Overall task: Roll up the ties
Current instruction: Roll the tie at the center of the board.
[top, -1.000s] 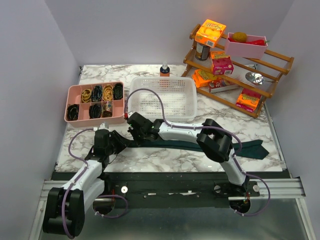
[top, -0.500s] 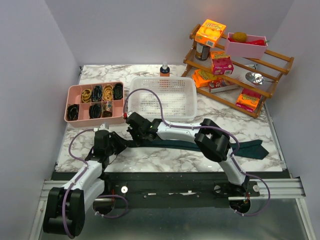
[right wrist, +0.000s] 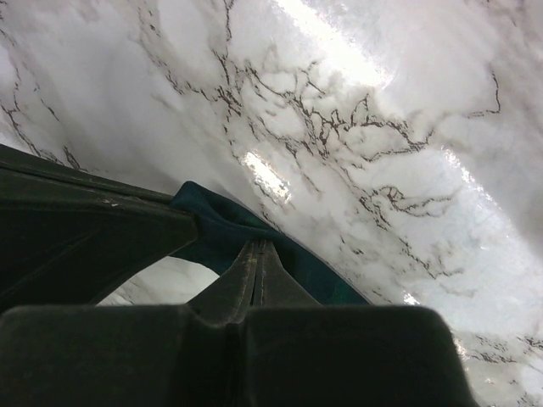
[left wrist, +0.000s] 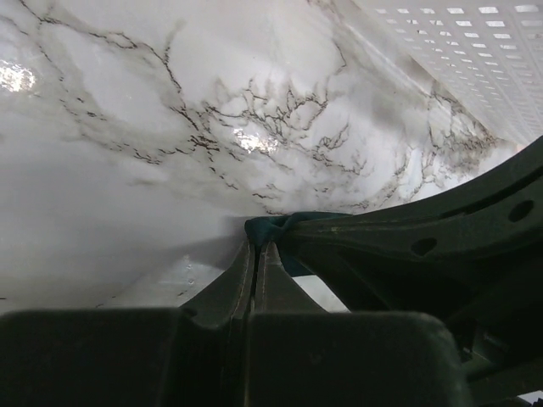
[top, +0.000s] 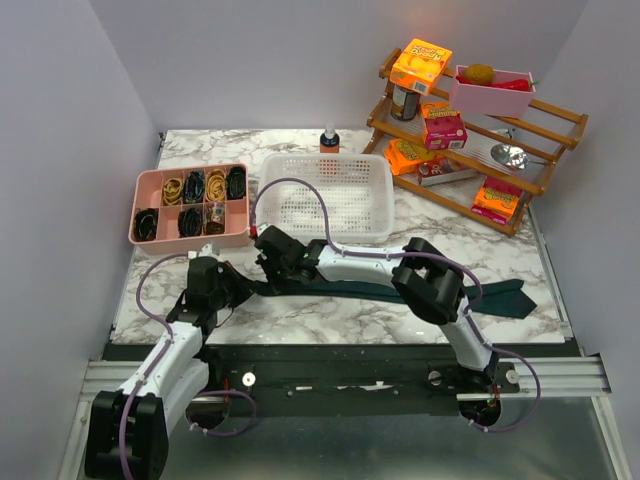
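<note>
You see the left tool (left wrist: 257,253) clamped on the narrow end of the tie (left wrist: 268,225). The right tool (right wrist: 257,253) pinches the same end just beside it, low over the tabletop (top: 330,315).

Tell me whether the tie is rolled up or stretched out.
Stretched out: the tie lies long across the table, wide end at right, unrolled.
</note>
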Tool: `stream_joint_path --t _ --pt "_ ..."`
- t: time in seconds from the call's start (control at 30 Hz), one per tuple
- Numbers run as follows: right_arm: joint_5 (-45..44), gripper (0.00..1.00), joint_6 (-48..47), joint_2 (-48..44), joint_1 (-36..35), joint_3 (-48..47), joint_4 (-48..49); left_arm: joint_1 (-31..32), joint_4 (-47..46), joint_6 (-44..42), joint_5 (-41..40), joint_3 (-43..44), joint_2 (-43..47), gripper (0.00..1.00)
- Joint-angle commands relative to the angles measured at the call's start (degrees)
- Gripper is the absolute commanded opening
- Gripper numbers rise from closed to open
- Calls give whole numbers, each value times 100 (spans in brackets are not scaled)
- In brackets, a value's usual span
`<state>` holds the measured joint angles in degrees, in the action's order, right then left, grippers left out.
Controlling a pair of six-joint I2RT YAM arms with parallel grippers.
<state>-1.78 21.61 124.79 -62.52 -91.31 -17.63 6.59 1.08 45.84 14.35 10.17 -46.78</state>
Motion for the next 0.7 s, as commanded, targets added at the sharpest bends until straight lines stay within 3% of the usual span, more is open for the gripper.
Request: stream_joint_path --t 0.0,0.67 --pt "-33 1 10 -227 56 280 -136 44 630 -286 -309 397 363 0" --pt "134 1 37 -183 82 359 13 281 727 -287 -178 811 442 0"
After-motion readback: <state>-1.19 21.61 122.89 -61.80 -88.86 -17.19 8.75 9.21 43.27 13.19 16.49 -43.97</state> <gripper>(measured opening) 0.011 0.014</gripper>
